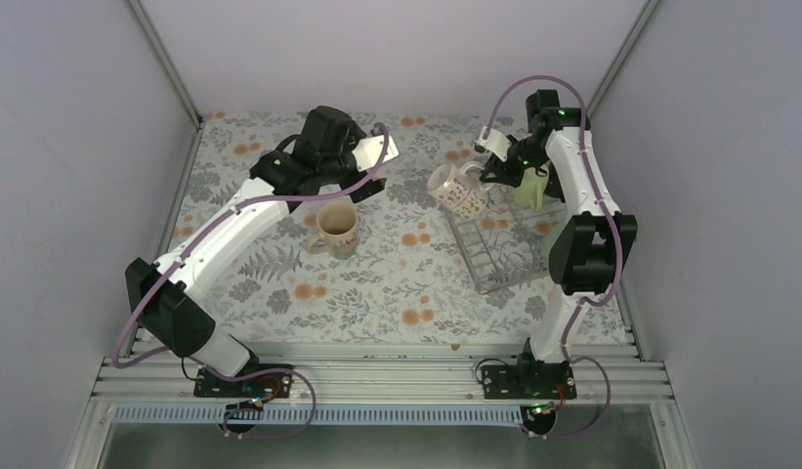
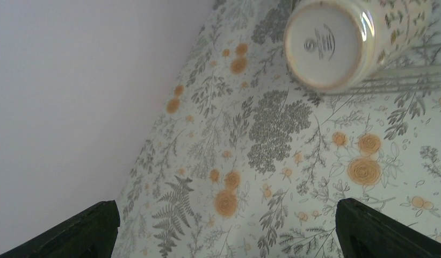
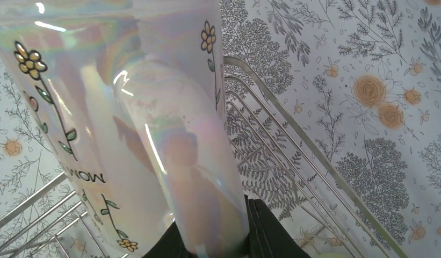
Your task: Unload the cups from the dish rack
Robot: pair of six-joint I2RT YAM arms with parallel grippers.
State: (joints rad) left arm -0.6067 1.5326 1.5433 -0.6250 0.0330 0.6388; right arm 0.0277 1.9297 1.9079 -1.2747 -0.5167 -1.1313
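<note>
1. We see the rack (image 1: pixel 501 256) on the right side of the table, and a green mug (image 1: pixel 531 186) stands in its far end, partly hidden behind the right arm.
2. The cream mug (image 1: pixel 457 191) hangs tilted over the rack's far left corner. We cannot tell whether it touches the bars. In the right wrist view its glossy side shows small flowers, with the rack's wires running beneath it.
3. An upright mug (image 1: pixel 336 230) sits on the cloth well left of the rack, just beside the left arm.
4. The right claw (image 3: pixel 218 244) is clamped on the cream mug's handle, with its dark fingers (image 3: pixel 269 234) pressed to either side.
5. The left claw (image 2: pixel 226 207) stands wide apart and holds nothing. It hangs above the cloth near the upright mug, and its camera faces the cream mug's base.
6. The table is covered by a floral cloth (image 1: pixel 377 293) with grey ferns and orange roses.
7. Plain pale walls (image 1: pixel 74 147) close in the left, far and right sides, and a metal rail (image 1: pixel 397 376) at the near edge carries both arm bases.
</note>
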